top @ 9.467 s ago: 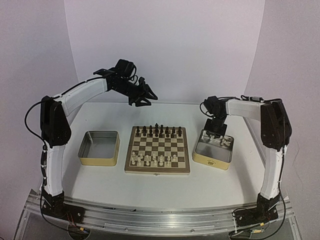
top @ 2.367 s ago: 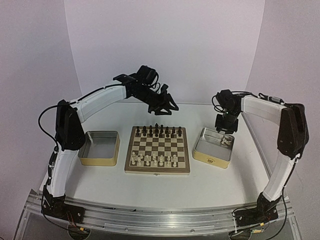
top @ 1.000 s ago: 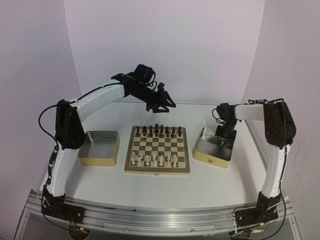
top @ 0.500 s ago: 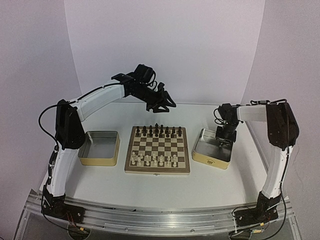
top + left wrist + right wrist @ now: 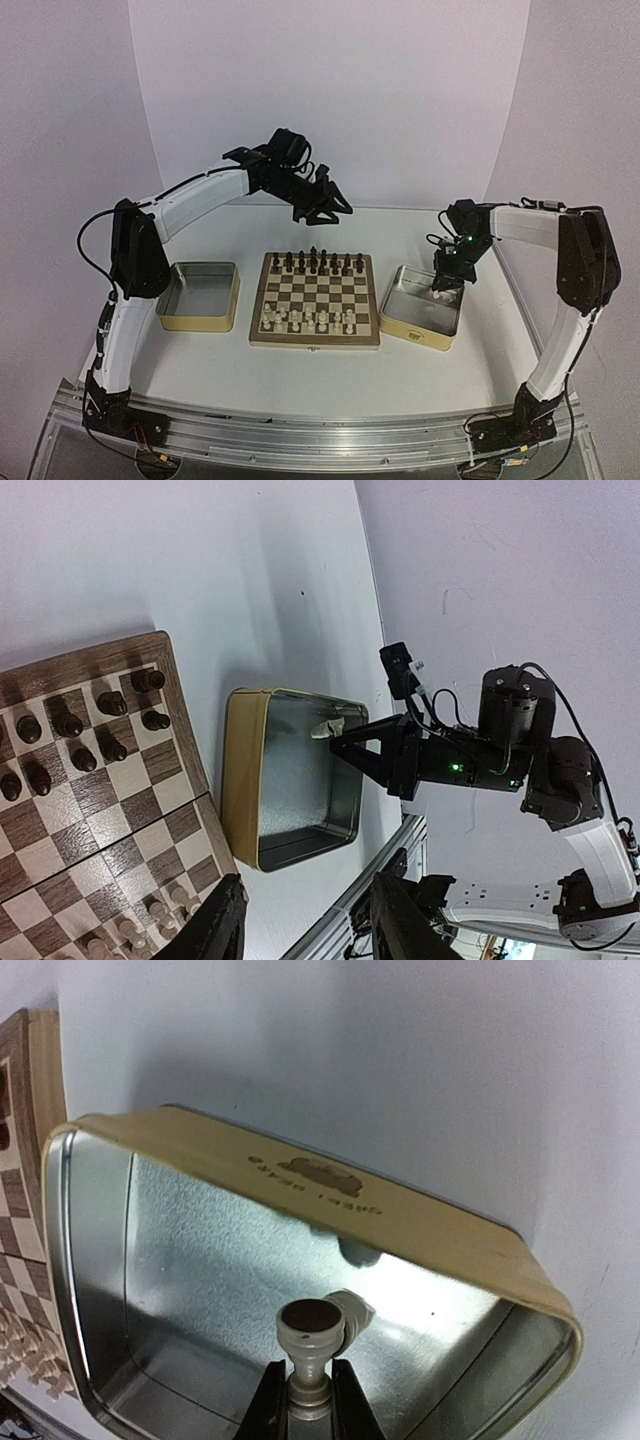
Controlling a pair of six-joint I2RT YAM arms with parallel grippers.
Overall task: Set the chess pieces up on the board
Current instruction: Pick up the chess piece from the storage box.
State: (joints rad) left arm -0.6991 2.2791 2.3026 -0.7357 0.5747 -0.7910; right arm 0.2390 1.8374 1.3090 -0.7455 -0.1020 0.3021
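On the right side of the white worktop [image 5: 300,375], your right claw [image 5: 446,288] reaches down into the rectangular metal tin with yellowish sides [image 5: 410,332]. Its two fingers [image 5: 268,1400] are drawn narrow on the stem of one cream-white chess piece [image 5: 308,1326], whose round, dark-centred end shows above the fingertips. Whether that piece touches the tin floor cannot be told. Just left of this tin lies the square wooden chessboard with checkered squares and a pale rim [image 5: 315,342]. You will find the other cream-white chess figures [image 5: 308,319] standing along its near rows and the dark brown-black figures [image 5: 314,262] along its far rows. Your left claw [image 5: 333,209] hangs above the far part of the worktop, beyond the board, its fingers [image 5: 222,925] partly open and holding nothing. A second matching metal tin [image 5: 198,320] sits left of the board, apart from it.
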